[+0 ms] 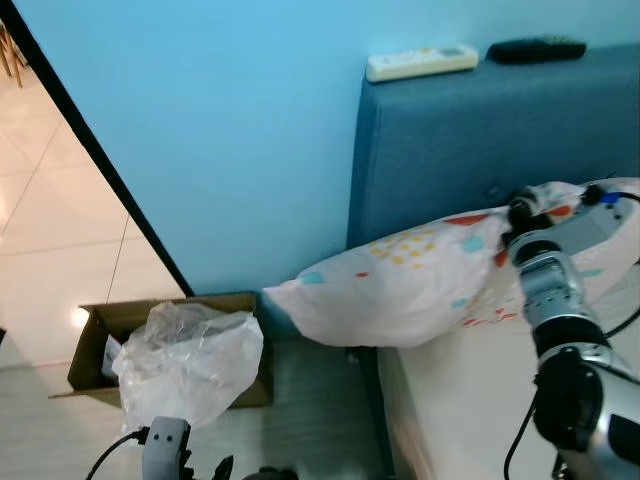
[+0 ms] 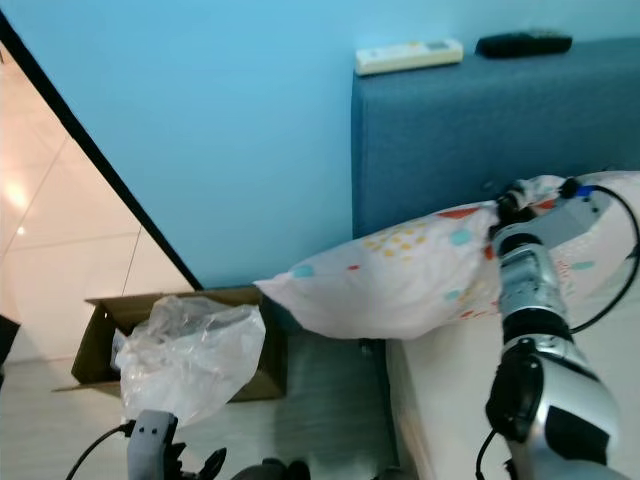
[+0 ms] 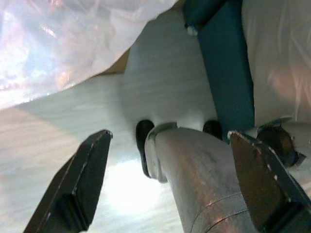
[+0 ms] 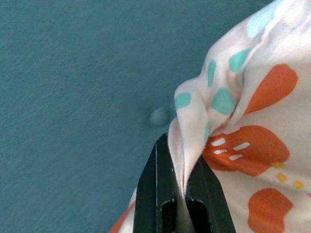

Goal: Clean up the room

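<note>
A white pillow with orange, yellow and teal spots lies against the blue headboard, one end jutting out past the bed's edge. My right gripper is shut on a fold of the pillow's fabric, up against the headboard. The right arm reaches up from the bed to the pillow's top edge. My left gripper hangs low over the grey floor, open, with nothing between its fingers. Its wrist shows at the bottom of the eye views.
A cardboard box lined with a clear plastic bag stands on the floor beside the bed. A white remote and a black remote lie on top of the headboard. The cream mattress is at the right.
</note>
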Robot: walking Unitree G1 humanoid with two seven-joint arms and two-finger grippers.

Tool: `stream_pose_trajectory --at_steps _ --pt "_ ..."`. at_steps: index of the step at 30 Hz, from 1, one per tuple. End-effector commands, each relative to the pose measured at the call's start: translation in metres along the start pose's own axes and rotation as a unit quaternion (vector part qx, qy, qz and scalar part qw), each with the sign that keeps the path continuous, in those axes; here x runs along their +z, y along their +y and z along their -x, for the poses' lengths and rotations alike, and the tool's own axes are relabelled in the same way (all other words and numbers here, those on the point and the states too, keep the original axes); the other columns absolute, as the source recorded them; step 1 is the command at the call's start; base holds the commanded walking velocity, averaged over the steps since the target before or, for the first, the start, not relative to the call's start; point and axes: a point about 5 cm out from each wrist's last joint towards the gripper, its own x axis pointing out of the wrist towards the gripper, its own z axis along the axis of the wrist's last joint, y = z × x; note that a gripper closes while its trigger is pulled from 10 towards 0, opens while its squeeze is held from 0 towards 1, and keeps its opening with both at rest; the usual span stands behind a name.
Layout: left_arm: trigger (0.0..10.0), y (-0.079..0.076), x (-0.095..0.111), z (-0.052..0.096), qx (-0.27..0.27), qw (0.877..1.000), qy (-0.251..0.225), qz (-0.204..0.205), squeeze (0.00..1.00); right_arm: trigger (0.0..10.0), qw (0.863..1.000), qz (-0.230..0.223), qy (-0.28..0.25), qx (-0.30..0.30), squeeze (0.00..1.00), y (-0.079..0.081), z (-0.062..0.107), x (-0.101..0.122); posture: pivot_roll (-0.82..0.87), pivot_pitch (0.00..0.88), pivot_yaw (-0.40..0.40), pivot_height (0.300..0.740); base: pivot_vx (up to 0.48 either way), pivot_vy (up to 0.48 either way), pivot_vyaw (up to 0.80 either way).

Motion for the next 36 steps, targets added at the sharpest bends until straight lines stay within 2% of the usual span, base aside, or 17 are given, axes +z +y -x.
stream_pose_trajectory --at_steps 1,5,8,9,13,16,18,23,26,29,32,34,36 --pt "10.0 0.008 -0.007 0.011 0.005 1.0 0.01 -0.004 0.0 10.0 0.997 -0.009 -0.075 0.017 0.0 0.011 -0.007 0.037 0.15 0.311 0.088 0.724 0.0 0.0 0.0" --pt "10.0 0.006 -0.008 0.018 -0.004 1.0 0.006 -0.01 0.0 10.0 0.991 0.005 -0.13 0.032 0.0 0.011 -0.009 0.083 0.16 0.329 0.102 0.724 0.0 0.0 0.0" --pt "10.0 0.005 -0.007 0.019 -0.007 1.0 0.005 -0.012 0.0 10.0 0.989 0.011 -0.14 0.038 0.0 0.012 -0.009 0.093 0.16 0.331 0.104 0.724 0.0 0.0 0.0" --pt "10.0 0.005 -0.007 0.02 -0.012 1.0 0.006 -0.015 0.0 10.0 0.987 0.022 -0.153 0.045 0.0 0.014 -0.009 0.108 0.15 0.335 0.111 0.724 0.0 0.0 0.0" --pt "10.0 0.005 -0.007 0.021 -0.014 1.0 0.007 -0.016 0.0 10.0 0.986 0.027 -0.158 0.047 0.0 0.015 -0.008 0.113 0.15 0.335 0.111 0.724 0.0 0.0 0.0" --pt "10.0 0.004 -0.006 0.022 -0.024 0.999 0.011 -0.023 0.0 10.0 0.981 0.035 -0.183 0.055 0.0 0.018 -0.007 0.135 0.15 0.344 0.126 0.724 0.0 0.0 0.0" --pt "10.0 0.003 -0.005 0.025 -0.029 0.999 0.01 -0.027 0.0 10.0 0.979 0.038 -0.192 0.058 0.0 0.017 -0.005 0.141 0.16 0.348 0.13 0.724 0.0 0.0 0.0" --pt "10.0 0.002 -0.006 0.03 -0.036 0.999 0.013 -0.034 0.0 10.0 0.981 0.04 -0.183 0.053 0.0 0.008 -0.004 0.134 0.18 0.363 0.141 0.724 0.0 0.0 0.0" --pt "10.0 0.001 -0.007 0.038 -0.043 0.998 0.021 -0.04 0.0 10.0 0.986 0.044 -0.16 0.034 0.0 -0.01 0.0 0.116 0.2 0.379 0.163 0.724 0.0 0.0 0.0" --pt "10.0 0.002 -0.008 0.041 -0.043 0.998 0.022 -0.042 0.0 10.0 0.986 0.046 -0.156 0.028 0.0 -0.014 0.001 0.113 0.21 0.383 0.169 0.724 0.0 0.0 0.0" --pt "10.0 0.007 -0.005 0.051 -0.043 0.998 0.026 -0.047 0.0 10.0 0.988 0.078 -0.134 -0.018 0.0 -0.039 0.008 0.102 0.24 0.396 0.195 0.724 0.0 0.0 0.0" --pt "10.0 0.008 -0.004 0.053 -0.043 0.998 0.027 -0.048 0.0 10.0 0.988 0.083 -0.131 -0.024 0.0 -0.042 0.01 0.1 0.24 0.396 0.195 0.724 0.0 0.0 0.0" --pt "10.0 0.011 0.0 0.056 -0.042 0.997 0.028 -0.051 0.0 10.0 0.985 0.105 -0.13 -0.045 0.0 -0.053 0.014 0.103 0.26 0.4 0.223 0.724 0.0 0.0 0.0"
